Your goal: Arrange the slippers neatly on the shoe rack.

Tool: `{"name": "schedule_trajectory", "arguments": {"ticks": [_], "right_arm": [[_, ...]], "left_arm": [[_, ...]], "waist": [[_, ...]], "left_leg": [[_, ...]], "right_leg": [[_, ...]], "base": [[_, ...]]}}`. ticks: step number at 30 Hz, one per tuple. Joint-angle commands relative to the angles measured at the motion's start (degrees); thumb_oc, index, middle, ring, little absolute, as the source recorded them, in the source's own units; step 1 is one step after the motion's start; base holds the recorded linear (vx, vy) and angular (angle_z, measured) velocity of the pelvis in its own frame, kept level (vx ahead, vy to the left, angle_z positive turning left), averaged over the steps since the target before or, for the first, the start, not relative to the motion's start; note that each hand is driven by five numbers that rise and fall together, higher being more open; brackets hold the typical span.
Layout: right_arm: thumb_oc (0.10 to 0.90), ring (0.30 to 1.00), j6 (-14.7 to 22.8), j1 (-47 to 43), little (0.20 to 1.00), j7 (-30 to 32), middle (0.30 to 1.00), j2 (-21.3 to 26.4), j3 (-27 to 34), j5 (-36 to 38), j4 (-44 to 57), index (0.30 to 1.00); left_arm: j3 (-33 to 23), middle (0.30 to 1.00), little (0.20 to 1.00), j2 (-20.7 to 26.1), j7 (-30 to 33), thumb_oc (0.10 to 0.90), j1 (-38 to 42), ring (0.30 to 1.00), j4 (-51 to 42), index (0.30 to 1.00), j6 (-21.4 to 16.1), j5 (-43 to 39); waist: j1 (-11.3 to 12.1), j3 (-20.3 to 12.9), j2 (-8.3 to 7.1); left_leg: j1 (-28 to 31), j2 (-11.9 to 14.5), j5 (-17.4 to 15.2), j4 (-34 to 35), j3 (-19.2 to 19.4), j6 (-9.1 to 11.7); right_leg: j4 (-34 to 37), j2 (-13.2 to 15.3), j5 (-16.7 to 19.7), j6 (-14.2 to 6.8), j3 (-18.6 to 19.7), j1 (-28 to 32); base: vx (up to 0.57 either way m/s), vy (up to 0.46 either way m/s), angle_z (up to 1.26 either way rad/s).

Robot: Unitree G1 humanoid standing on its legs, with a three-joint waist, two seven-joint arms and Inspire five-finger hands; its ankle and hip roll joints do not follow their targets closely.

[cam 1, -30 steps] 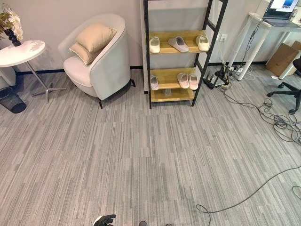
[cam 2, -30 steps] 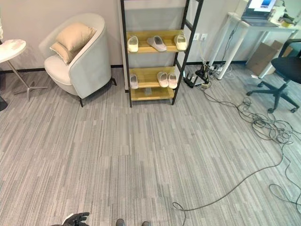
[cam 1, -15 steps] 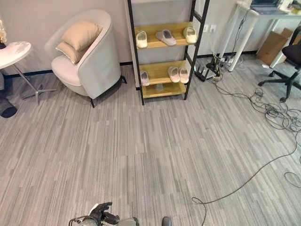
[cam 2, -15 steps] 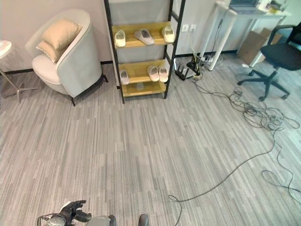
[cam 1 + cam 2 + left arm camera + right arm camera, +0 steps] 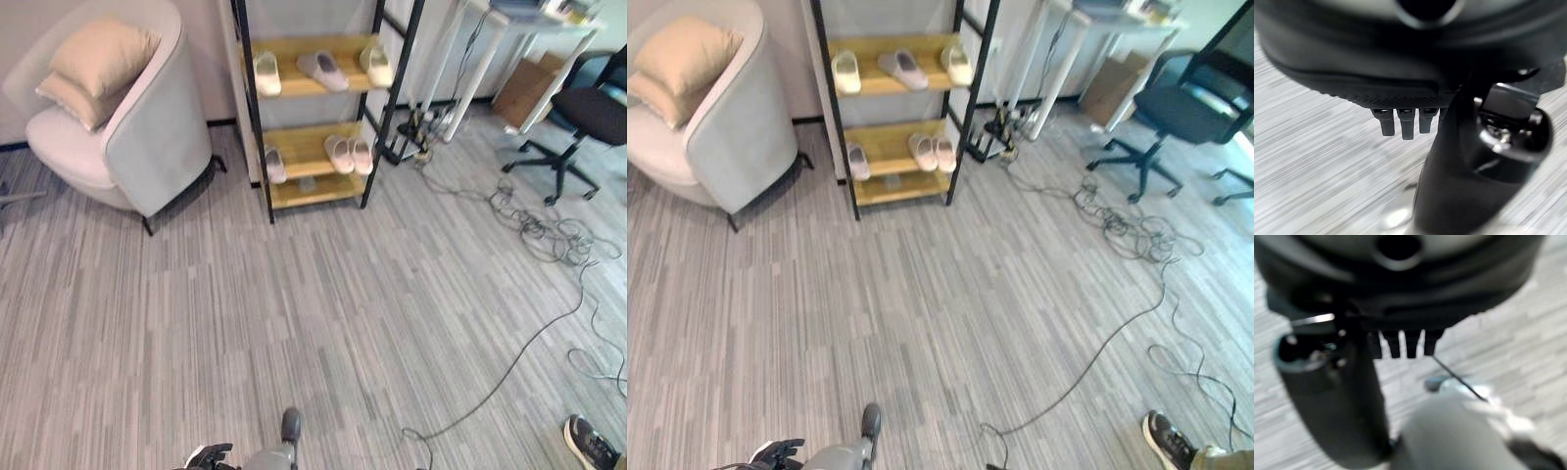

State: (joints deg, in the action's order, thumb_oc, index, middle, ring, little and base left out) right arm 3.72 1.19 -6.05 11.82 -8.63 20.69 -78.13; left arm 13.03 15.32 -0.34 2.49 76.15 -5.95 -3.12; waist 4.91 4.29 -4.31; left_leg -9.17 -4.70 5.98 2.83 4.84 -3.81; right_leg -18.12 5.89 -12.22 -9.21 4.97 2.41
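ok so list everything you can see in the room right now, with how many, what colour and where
shoe rack: one, black frame with wooden shelves, against the far wall
slippers: six, pale; three on the upper shelf, three on the lower shelf
armchair: one, light grey, left of the rack
cushions: two, beige, on the armchair
desk: one, white, right of the rack
cardboard box: one, brown, under the desk
office chairs: two, black, far right
cables: several, dark, on the floor at right
person's shoe: one, dark, lower right corner
left hand: dark, bottom edge, holding nothing
right hand: dark, in its wrist view, holding nothing
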Motion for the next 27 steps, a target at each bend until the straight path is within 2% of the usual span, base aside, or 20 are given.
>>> {"name": "schedule_trajectory", "arguments": {"ticks": [1,2,3,4,5,6,8,9,11,12,16,19,20,21,22,23,24,25,26,27], "right_arm": [[0.8,0.9,0.3,-1.8,0.9,0.0,0.9,3.8,-0.5,-0.6,5.3,0.9],[0.8,0.9,0.3,-1.8,0.9,0.0,0.9,3.8,-0.5,-0.6,5.3,0.9],[0.8,0.9,0.9,-3.2,0.9,0.8,0.9,3.9,-1.4,-1.2,7.5,0.9],[0.8,0.9,0.9,-3.2,0.9,0.8,0.9,3.9,-1.4,-1.2,7.5,0.9],[0.8,0.9,1.5,-3.8,0.9,1.0,0.9,3.9,-2.0,-1.0,8.4,0.9],[0.8,0.9,1.7,-4.2,0.9,1.2,0.9,3.9,-2.1,-1.0,9.2,0.9],[0.8,0.9,1.8,-4.2,0.9,1.4,0.9,3.8,-2.0,-0.9,9.2,0.9],[0.8,0.9,1.8,-4.1,0.9,1.4,0.9,3.8,-2.0,-0.9,9.2,0.9],[0.8,0.9,1.8,-2.6,0.9,0.7,0.9,3.0,2.1,6.0,7.5,0.9],[0.8,0.9,1.9,-2.6,0.9,0.7,0.9,3.0,2.1,6.0,7.5,0.9],[0.8,0.9,1.3,-1.5,0.9,0.6,0.9,3.4,4.6,8.7,5.0,0.9],[0.8,0.9,1.0,-0.8,0.9,0.4,0.9,3.9,5.7,9.3,4.1,0.9],[0.8,0.9,1.6,-10.4,0.9,7.3,0.9,-2.8,1.8,12.6,2.7,0.9],[0.8,0.9,1.6,-10.4,0.9,7.3,0.9,-2.8,1.7,12.6,2.7,0.9],[0.8,0.9,1.3,-10.4,0.9,6.3,0.9,-3.2,1.1,14.1,3.5,0.9],[0.8,0.9,1.7,-12.3,0.9,6.9,0.9,-4.4,-2.1,14.6,4.3,0.9],[0.8,0.9,1.5,-12.6,0.9,6.6,0.9,-4.5,-3.5,15.5,4.5,0.9],[0.8,0.9,1.6,-13.1,0.9,6.4,0.9,-4.2,-4.5,16.3,4.9,0.9],[0.8,0.9,1.3,-14.0,0.9,6.3,0.9,-3.9,-5.7,15.9,5.4,0.9],[0.8,0.9,1.0,-15.6,0.9,6.5,0.9,-3.0,-6.9,15.2,5.5,0.9]], "left_arm": [[1.6,0.9,0.9,-2.3,0.5,0.8,2.5,0.9,-0.9,0.9,-1.2,0.3],[1.6,0.9,0.9,-2.3,0.5,0.8,2.5,0.9,-0.9,0.9,-1.2,0.3],[2.7,0.9,0.9,-1.7,1.2,0.8,4.4,0.9,-0.9,0.9,-1.1,1.2],[2.7,0.9,0.9,-1.7,1.2,0.8,4.4,0.9,-0.9,0.9,-1.1,1.2],[2.9,0.9,0.9,-1.2,1.4,0.8,5.2,0.9,-1.4,0.9,-1.4,0.9],[3.2,0.9,0.9,-0.9,1.8,0.8,5.9,0.9,-2.1,0.9,-1.7,1.3],[3.8,0.9,0.9,-1.1,2.1,0.8,6.3,0.9,-2.4,0.9,-2.0,2.4],[3.8,0.9,0.9,-1.1,2.1,0.8,6.3,0.9,-2.4,0.9,-2.0,2.4],[4.4,0.9,0.9,-2.7,2.2,0.8,5.6,0.9,-1.2,0.9,-2.6,3.9],[4.4,0.9,0.9,-2.7,2.2,0.8,5.6,0.9,-1.2,0.9,-2.6,3.9],[5.2,0.9,0.9,-3.6,1.5,0.8,4.0,0.9,0.5,0.9,-2.7,5.5],[5.7,0.9,0.9,-3.9,1.0,0.8,3.1,0.9,1.6,0.9,-2.5,6.6],[11.2,0.9,0.9,-7.1,1.0,0.8,1.5,0.9,4.6,0.9,-0.8,9.4],[11.2,0.9,0.9,-7.1,1.0,0.8,1.4,0.9,4.6,0.9,-0.9,9.4],[10.9,0.9,0.9,-7.2,1.3,0.8,0.8,0.9,5.2,0.9,-0.7,9.4],[8.8,0.9,0.9,-7.3,2.2,0.8,0.0,0.9,4.8,0.9,-0.4,5.8],[8.0,0.9,0.9,-7.2,2.3,0.8,0.4,0.9,4.5,0.9,-0.5,3.3],[7.8,0.9,0.9,-7.1,2.6,0.8,1.3,0.9,3.9,0.9,-0.5,2.0],[8.3,0.9,0.9,-7.0,3.0,0.8,2.1,0.9,2.3,0.9,-0.8,1.4],[9.8,0.9,0.9,-6.9,3.4,0.8,3.1,0.9,0.5,0.9,-1.0,1.8]], "waist": [[-1.1,1.7,2.32],[-1.0,1.6,2.44],[-2.8,3.7,4.56],[-2.8,3.7,4.64],[-4.2,5.0,5.38],[-5.2,5.4,5.05],[-5.7,5.6,4.8],[-5.7,5.8,4.91],[-7.8,5.2,4.93],[-7.6,5.2,5.05],[-9.8,4.2,5.92],[-10.4,4.1,6.63],[-7.8,1.5,8.24],[-7.9,1.5,8.33],[-7.7,0.8,9.04],[-6.6,0.2,9.36],[-5.6,1.0,8.99],[-4.5,2.1,7.96],[-3.2,3.0,6.43],[-2.1,3.9,5.39]], "left_leg": [[-0.9,-1.6,-3.0,-3.2,-3.1,-1.3],[-1.1,-1.5,-3.0,-3.3,-3.1,-1.2],[4.6,-0.4,-5.0,-1.6,-4.3,-1.8],[4.6,-0.3,-5.0,-1.6,-4.4,-1.8],[8.3,0.3,-6.8,-1.5,-5.0,-1.2],[10.7,0.3,-8.8,-1.5,-4.9,-0.8],[12.1,0.4,-10.0,-1.3,-5.0,-0.4],[12.4,0.5,-10.1,-1.2,-5.1,-0.4],[15.6,1.3,-13.0,-1.0,-5.6,1.0],[15.8,1.5,-13.1,-0.9,-5.5,1.1],[19.0,3.0,-14.7,0.3,-7.2,2.1],[21.6,4.3,-16.0,1.1,-7.7,2.9],[24.3,5.9,-17.3,0.1,-10.2,4.4],[24.3,6.0,-17.4,0.0,-10.2,4.4],[24.1,7.8,-16.2,-2.1,-10.7,5.5],[19.9,10.7,-9.4,-12.3,-10.0,7.8],[15.1,11.6,-5.1,-21.3,-10.2,8.4],[9.7,11.9,-1.0,-30.5,-11.1,8.1],[6.3,11.9,0.5,-36.2,-11.0,6.2],[3.6,11.7,-0.2,-39.1,-10.0,5.2]], "right_leg": [[-14.1,1.1,23.8,-0.9,-6.8,-2.2],[-14.1,1.0,23.9,-0.9,-6.8,-2.3],[-19.5,2.9,19.9,1.8,-12.3,-8.6],[-19.4,2.9,20.0,1.8,-12.4,-8.6],[-15.0,1.9,12.8,3.5,-17.2,-12.0],[-7.9,1.4,12.3,2.7,-20.3,-14.2],[-3.4,1.8,12.0,2.5,-21.4,-14.4],[-3.2,1.6,12.0,2.5,-21.5,-14.0],[9.4,1.8,15.0,1.6,-16.9,-14.9],[9.5,1.6,15.0,1.7,-16.9,-14.8],[15.6,1.8,19.1,0.3,-8.4,-18.5],[17.7,1.8,20.2,-0.3,-8.0,-19.8],[19.0,3.3,21.5,-0.1,-12.3,-17.5],[19.1,3.2,21.5,0.0,-12.4,-17.4],[18.4,2.2,20.9,0.7,-12.2,-16.7],[17.6,-0.6,18.8,2.9,-11.8,-13.9],[18.3,-1.1,17.6,4.2,-12.2,-11.8],[18.5,-1.2,16.7,5.8,-12.8,-10.1],[18.9,-1.6,15.8,7.2,-12.8,-8.1],[19.4,-1.8,14.7,8.0,-12.6,-6.2]], "base": [[0.19,0.183,0.01],[0.35,0.271,0.2],[0.25,0.176,0.4],[0.48,0.19,0.29],[0.46,-0.014,0.33],[0.46,-0.016,0.33],[0.24,-0.051,0.26],[0.35,-0.093,0.35],[0.48,-0.147,0.35],[0.4,-0.153,0.08],[0.41,-0.207,0.13],[0.41,-0.254,0.11],[0.52,-0.307,0.23],[0.67,-0.443,0.25],[0.37,-0.414,0.51],[0.43,-0.568,0.6],[0.33,-0.614,0.47],[0.19,-0.544,0.24],[0.19,-0.545,0.17],[0.22,-0.472,0.25]]}}
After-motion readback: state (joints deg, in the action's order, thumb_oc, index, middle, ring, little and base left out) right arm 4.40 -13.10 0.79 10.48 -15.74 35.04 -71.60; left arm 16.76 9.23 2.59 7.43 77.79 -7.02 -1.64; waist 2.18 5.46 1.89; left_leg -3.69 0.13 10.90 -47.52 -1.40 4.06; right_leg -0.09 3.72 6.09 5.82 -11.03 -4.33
